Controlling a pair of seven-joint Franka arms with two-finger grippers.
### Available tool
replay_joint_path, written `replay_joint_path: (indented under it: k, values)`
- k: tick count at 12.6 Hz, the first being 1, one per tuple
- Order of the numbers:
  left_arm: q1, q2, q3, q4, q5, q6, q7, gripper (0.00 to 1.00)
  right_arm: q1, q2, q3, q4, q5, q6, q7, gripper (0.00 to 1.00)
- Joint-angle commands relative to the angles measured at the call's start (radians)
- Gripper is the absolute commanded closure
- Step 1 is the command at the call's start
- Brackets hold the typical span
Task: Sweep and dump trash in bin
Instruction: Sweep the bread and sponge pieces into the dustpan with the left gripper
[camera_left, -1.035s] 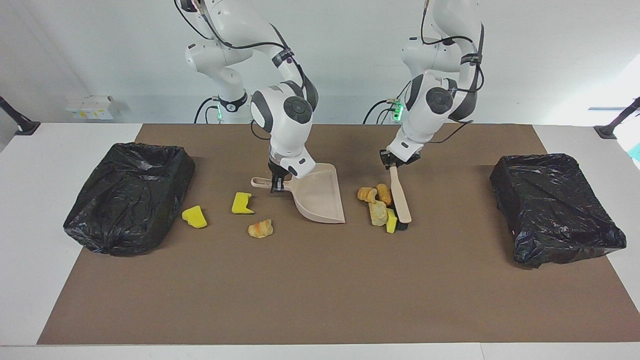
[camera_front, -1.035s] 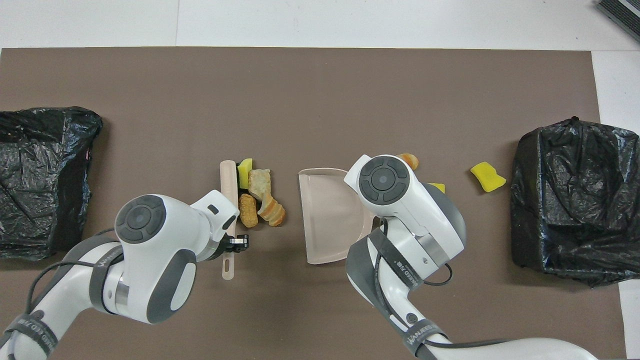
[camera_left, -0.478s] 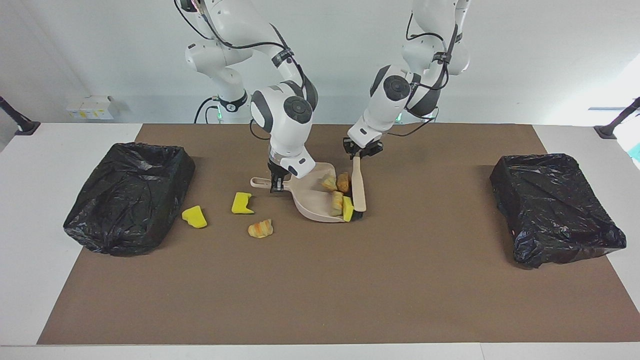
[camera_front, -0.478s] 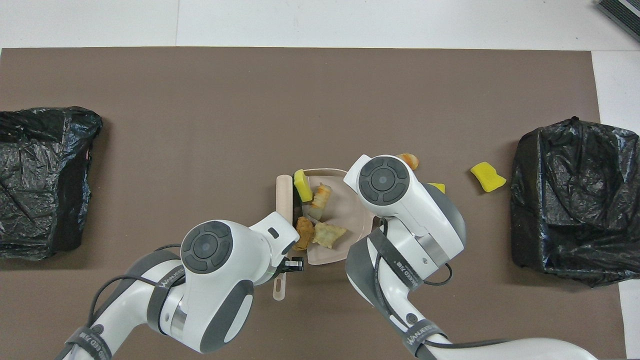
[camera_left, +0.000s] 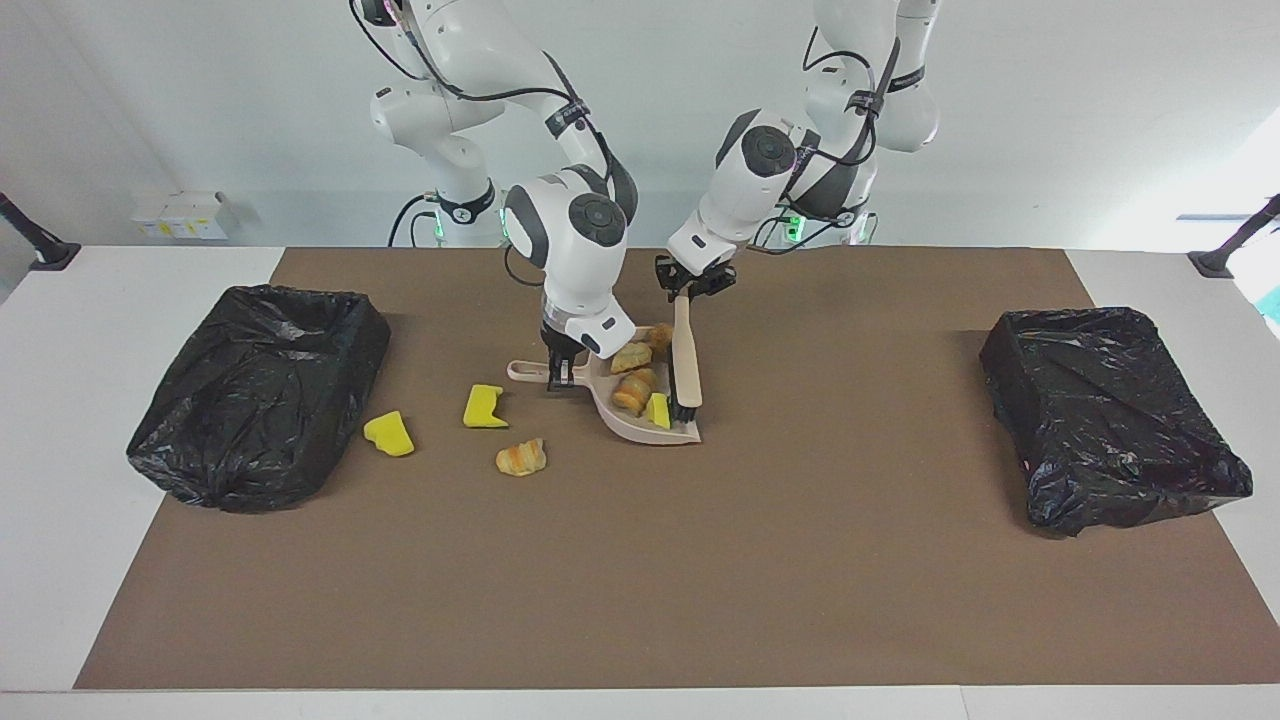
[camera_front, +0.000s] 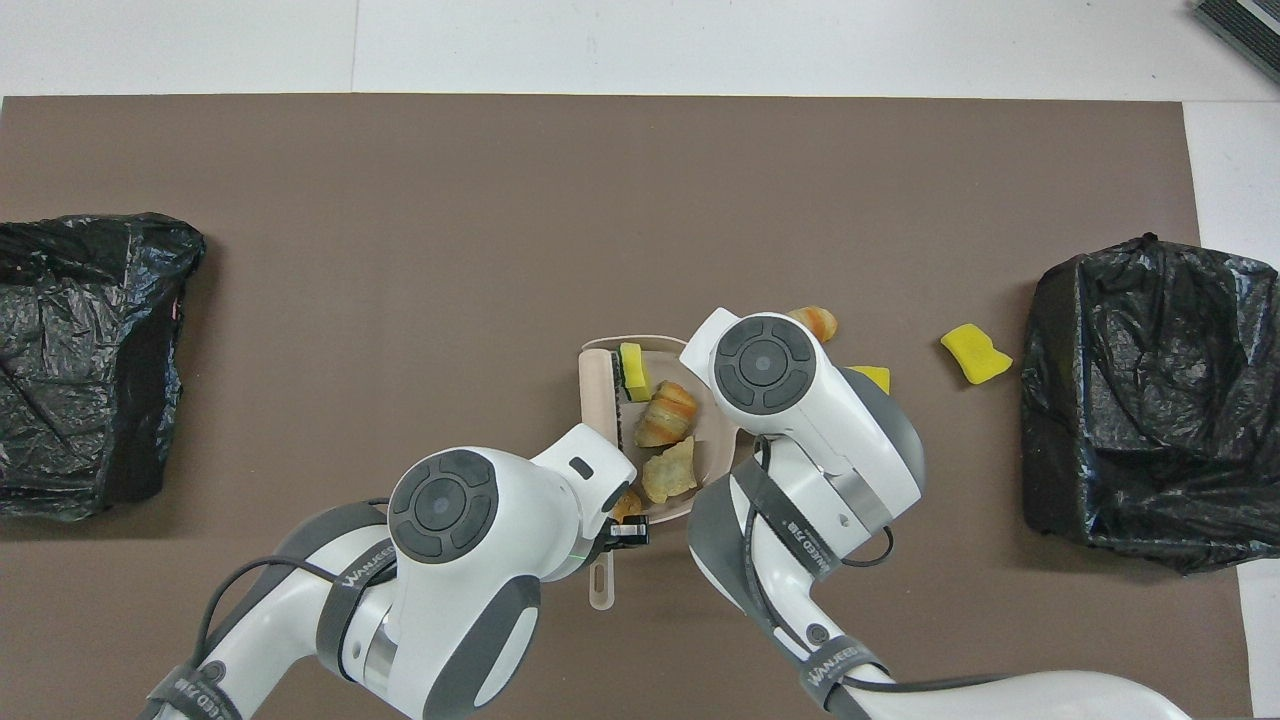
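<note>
Dustpan (camera_front: 700, 450) holds four trash pieces (camera_front: 668, 408) against the brush (camera_front: 598, 385); three more pieces (camera_front: 975, 353) lie toward the right arm's bin (camera_front: 1150, 400)

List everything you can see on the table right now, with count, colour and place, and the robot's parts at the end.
Trash in dustpan: about four pieces, golden-brown lumps and one yellow chunk, lying in the pan.
Trash on mat: three pieces, two yellow and one golden-brown, between the dustpan and the bin at the right arm's end.
Dustpan: one, beige, mid-table on the mat.
Brush: one, beige handle with dark bristles, at the pan's mouth against the pieces.
Bins: two, lined with black bags, one at each end of the mat.
Mat: one, brown, covering the table.
Left end effector: shut on the brush handle.
Right end effector: shut on the dustpan handle.
</note>
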Motion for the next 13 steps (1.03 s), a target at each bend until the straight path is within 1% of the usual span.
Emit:
replay_joint_path:
  k: [1, 2, 3, 4, 5, 6, 7, 8, 9, 10, 11, 13]
  values:
    - [-0.004, -0.011, 0.016, 0.020, -0.021, -0.058, -0.099, 1.00, -0.005, 0.010, 0.006, 0.025, 0.025, 0.014, 0.000, 1.00]
    - [0.004, -0.024, 0.025, 0.020, -0.027, -0.080, -0.107, 1.00, -0.009, 0.005, 0.006, 0.032, 0.025, 0.008, 0.000, 1.00]
    - [0.036, -0.027, 0.025, 0.022, -0.027, -0.117, -0.131, 1.00, -0.014, 0.001, 0.006, 0.032, 0.025, 0.006, -0.001, 1.00]
    - [0.077, -0.033, 0.025, 0.028, -0.027, -0.180, -0.143, 1.00, -0.017, -0.004, 0.008, 0.033, 0.029, 0.002, -0.001, 1.00]
    - [0.108, -0.063, 0.025, 0.049, -0.027, -0.267, -0.145, 1.00, -0.020, -0.007, 0.006, 0.038, 0.051, -0.006, -0.009, 1.00]
    - [0.134, -0.096, 0.025, 0.062, -0.027, -0.336, -0.195, 1.00, -0.023, -0.007, 0.006, 0.047, 0.071, -0.009, -0.032, 1.00]
    - [0.133, -0.131, 0.024, 0.037, -0.026, -0.376, -0.279, 1.00, -0.032, -0.010, 0.005, 0.050, 0.077, -0.017, -0.050, 1.00]
    - [0.122, -0.165, 0.024, -0.025, -0.026, -0.363, -0.295, 1.00, -0.048, -0.022, 0.005, 0.062, 0.077, -0.052, -0.067, 1.00]
    - [0.110, -0.166, 0.016, -0.067, -0.026, -0.334, -0.300, 1.00, -0.055, -0.025, 0.005, 0.087, 0.077, -0.101, -0.093, 1.00]
    - [0.067, -0.162, 0.016, -0.099, -0.026, -0.297, -0.301, 1.00, -0.069, -0.025, 0.005, 0.116, 0.077, -0.156, -0.104, 1.00]
    - [0.052, -0.163, 0.016, -0.110, -0.026, -0.261, -0.303, 1.00, -0.081, -0.028, 0.006, 0.137, 0.080, -0.196, -0.104, 1.00]
    - [0.050, -0.165, 0.016, -0.113, -0.026, -0.262, -0.302, 1.00, -0.118, -0.047, 0.005, 0.142, 0.138, -0.210, -0.107, 1.00]
